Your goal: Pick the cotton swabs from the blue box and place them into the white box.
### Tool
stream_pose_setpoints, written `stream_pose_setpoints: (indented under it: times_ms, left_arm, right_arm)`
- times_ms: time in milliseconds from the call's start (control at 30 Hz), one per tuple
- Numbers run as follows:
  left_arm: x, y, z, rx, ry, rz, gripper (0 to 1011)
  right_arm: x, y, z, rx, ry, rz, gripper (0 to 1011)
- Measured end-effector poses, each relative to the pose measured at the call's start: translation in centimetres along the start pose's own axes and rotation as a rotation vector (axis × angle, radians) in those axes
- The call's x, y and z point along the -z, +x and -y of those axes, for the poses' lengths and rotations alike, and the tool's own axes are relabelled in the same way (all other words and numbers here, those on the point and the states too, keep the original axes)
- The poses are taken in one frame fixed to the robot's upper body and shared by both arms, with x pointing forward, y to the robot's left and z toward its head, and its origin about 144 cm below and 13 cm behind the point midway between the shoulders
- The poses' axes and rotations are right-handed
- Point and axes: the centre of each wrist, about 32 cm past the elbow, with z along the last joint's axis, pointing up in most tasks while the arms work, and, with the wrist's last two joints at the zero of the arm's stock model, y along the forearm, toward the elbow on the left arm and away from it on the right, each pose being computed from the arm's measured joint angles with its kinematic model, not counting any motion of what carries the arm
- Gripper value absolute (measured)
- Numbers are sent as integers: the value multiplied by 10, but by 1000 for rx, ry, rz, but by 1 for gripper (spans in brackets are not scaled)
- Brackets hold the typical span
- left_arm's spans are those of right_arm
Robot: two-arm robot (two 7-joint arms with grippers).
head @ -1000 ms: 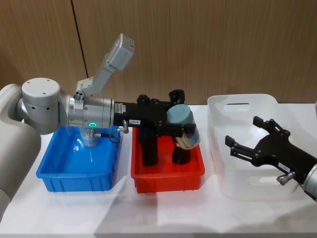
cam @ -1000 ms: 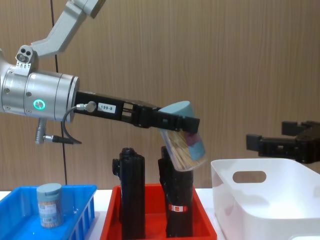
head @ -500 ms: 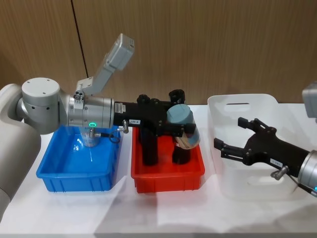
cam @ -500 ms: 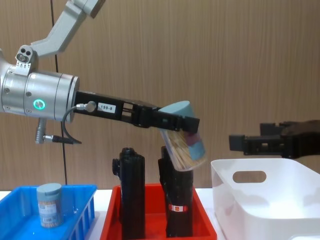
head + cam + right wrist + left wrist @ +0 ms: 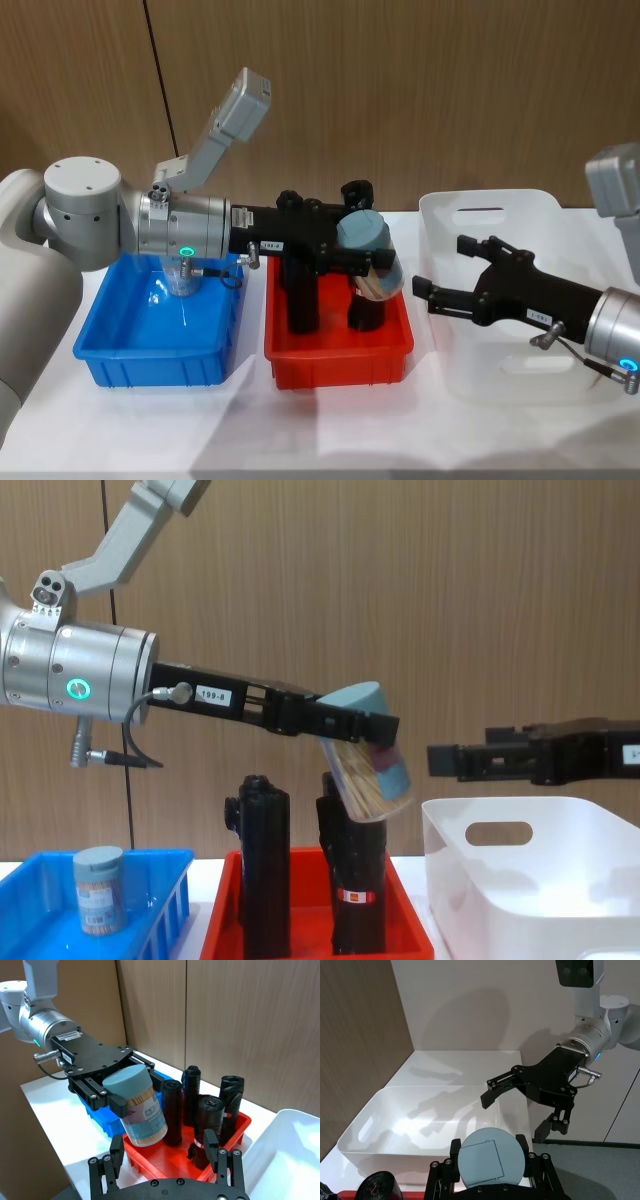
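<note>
My left gripper point(image 5: 372, 262) reaches out over the red tray and is shut on a tilted tub of cotton swabs point(image 5: 368, 252), a clear tub with a pale blue lid point(image 5: 491, 1162), also seen from the side point(image 5: 368, 767) and from the right wrist point(image 5: 142, 1109). Another cotton swabs tub point(image 5: 99, 890) stands upright in the blue box point(image 5: 160, 345), partly behind the left arm. My right gripper point(image 5: 440, 268) hangs open above the near-left part of the white box point(image 5: 445, 212), fingers pointing at the held tub, a short gap away point(image 5: 450, 760).
The red tray point(image 5: 335, 357) sits between the blue box and the white box point(image 5: 520, 880) and holds several upright black cylinders point(image 5: 262, 870). The held tub hovers just above them. A wooden wall stands behind the table.
My right gripper has moved left across the white box toward the held tub, staying open. The left arm and its tub have not moved.
</note>
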Motion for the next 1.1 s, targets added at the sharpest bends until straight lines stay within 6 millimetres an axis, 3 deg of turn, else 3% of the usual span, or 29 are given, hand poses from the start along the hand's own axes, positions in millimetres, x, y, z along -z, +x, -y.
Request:
stream_pose_setpoints:
  times_ms: [1100]
  left_arm:
    - [0,0,0,0,0,0,670]
  right_arm:
    - [10,-4,-22,-58,-16,-34,1002]
